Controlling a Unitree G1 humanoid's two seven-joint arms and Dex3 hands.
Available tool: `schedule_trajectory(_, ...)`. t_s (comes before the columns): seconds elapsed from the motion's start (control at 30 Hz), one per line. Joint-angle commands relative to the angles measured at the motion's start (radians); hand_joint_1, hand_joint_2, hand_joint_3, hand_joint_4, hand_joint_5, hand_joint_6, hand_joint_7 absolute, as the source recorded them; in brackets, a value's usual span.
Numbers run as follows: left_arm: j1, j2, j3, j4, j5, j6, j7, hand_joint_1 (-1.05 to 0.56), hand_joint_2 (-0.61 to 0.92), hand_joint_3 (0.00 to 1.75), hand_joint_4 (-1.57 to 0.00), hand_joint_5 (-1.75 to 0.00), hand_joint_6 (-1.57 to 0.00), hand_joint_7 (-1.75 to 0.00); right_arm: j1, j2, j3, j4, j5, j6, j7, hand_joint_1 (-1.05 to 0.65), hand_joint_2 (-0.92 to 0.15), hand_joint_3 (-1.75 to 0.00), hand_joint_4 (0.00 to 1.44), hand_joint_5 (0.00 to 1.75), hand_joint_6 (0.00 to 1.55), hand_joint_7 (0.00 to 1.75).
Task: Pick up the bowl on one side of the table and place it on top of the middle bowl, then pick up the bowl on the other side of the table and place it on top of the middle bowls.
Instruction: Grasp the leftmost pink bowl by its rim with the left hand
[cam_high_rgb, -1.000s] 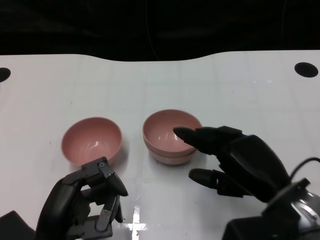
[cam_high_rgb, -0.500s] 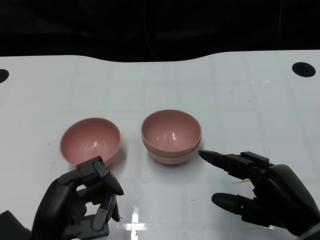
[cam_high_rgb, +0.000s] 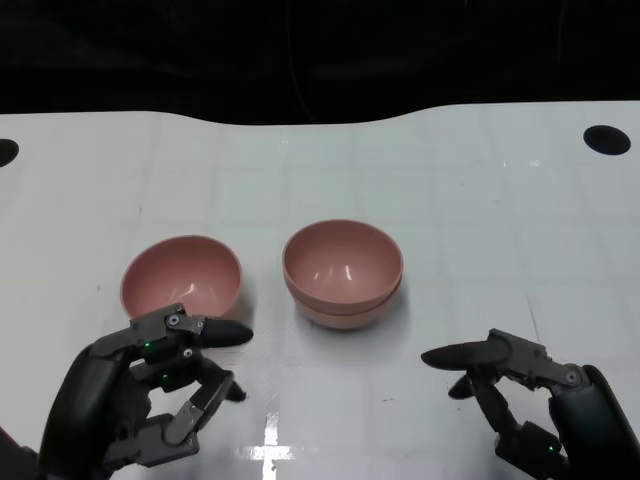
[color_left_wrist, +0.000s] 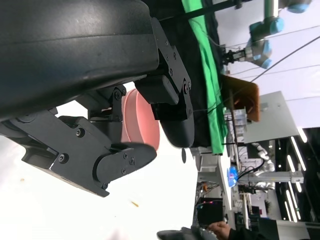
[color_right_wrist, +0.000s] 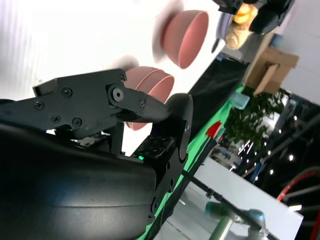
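Left hand (cam_high_rgb: 150, 385), open, hovers just before the single bowl (cam_high_rgb: 182, 282).

A white table (cam_high_rgb: 450, 200) with a faint grid fills the view, a black hole (cam_high_rgb: 607, 139) at 2 o'clock. Beyond its far edge at 12 o'clock is darkness. A green cloth (color_left_wrist: 210, 85) hangs past the table.

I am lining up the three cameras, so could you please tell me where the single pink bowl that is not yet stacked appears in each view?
Head view: the single pink bowl sits on the white table, left of the two stacked pink bowls, just beyond the left hand.
Left wrist view: the bowl is out of sight; the stack shows between that hand's fingers.
Right wrist view: the bowl lies beyond the stack.
Shared landmark: the white table.
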Motion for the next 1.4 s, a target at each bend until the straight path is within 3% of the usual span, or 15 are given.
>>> schedule_trajectory(0.03, 0.005, 0.017, 0.016, -0.028, 0.058, -0.042, 0.046, -0.25, 0.77, 0.48, -0.61, -0.84, -0.76, -0.07, 0.004, 0.008, -0.025, 0.012, 0.03, -0.014, 0.013, -0.07, -0.59, -0.99, 0.72, 1.54, 0.78, 1.09)
schedule_trajectory(0.13, 0.005, 0.018, 0.017, -0.034, 0.086, -0.058, 0.066, -0.28, 0.85, 0.32, -0.59, -0.76, -0.73, -0.02, 0.005, 0.014, -0.031, 0.014, 0.034, -0.015, 0.021, -0.08, -0.59, -1.02, 0.74, 1.59, 0.78, 1.14)
schedule_trajectory(0.33, 0.005, 0.019, 0.013, -0.033, 0.089, -0.061, 0.074, -0.28, 0.87, 0.27, -0.59, -0.75, -0.73, -0.01, 0.006, 0.026, -0.042, 0.016, 0.03, -0.018, 0.035, -0.08, -0.59, -1.02, 0.75, 1.6, 0.77, 1.16)
schedule_trajectory(0.37, -0.009, 0.049, 0.024, -0.059, 0.144, -0.068, 0.088, -0.28, 0.88, 0.27, -0.59, -0.75, -0.73, -0.01, 0.002, 0.027, -0.044, 0.011, 0.049, 0.005, 0.05, -0.08, -0.59, -1.03, 0.75, 1.6, 0.77, 1.16)
schedule_trajectory(0.43, -0.038, 0.107, 0.042, -0.114, 0.259, -0.06, 0.116, -0.4, 0.91, 0.17, -0.39, -0.6, -0.49, 0.0, -0.004, 0.033, -0.047, 0.002, 0.088, 0.049, 0.08, -0.1, -0.38, -1.41, 0.91, 1.71, 0.81, 1.42)
schedule_trajectory(0.53, -0.057, 0.134, 0.046, -0.142, 0.329, -0.041, 0.146, -0.46, 0.92, 0.09, -0.32, -0.53, -0.41, 0.0, -0.005, 0.041, -0.052, -0.005, 0.108, 0.082, 0.1, -0.11, -0.32, -1.53, 0.95, 1.74, 0.8, 1.54)
schedule_trajectory(0.97, -0.107, 0.184, 0.033, -0.147, 0.428, 0.0, 0.186, -0.49, 0.92, 0.01, -0.26, -0.54, -0.37, 0.0, 0.006, 0.07, -0.062, -0.051, 0.112, 0.158, 0.116, -0.09, -0.31, -1.56, 0.97, 1.75, 0.78, 1.6)
schedule_trajectory(1.4, -0.119, 0.197, 0.013, -0.135, 0.48, 0.025, 0.205, -0.46, 0.9, 0.0, -0.25, -0.57, -0.37, 0.0, 0.009, 0.077, -0.071, -0.063, 0.116, 0.168, 0.131, -0.07, -0.3, -1.56, 0.96, 1.75, 0.77, 1.6)
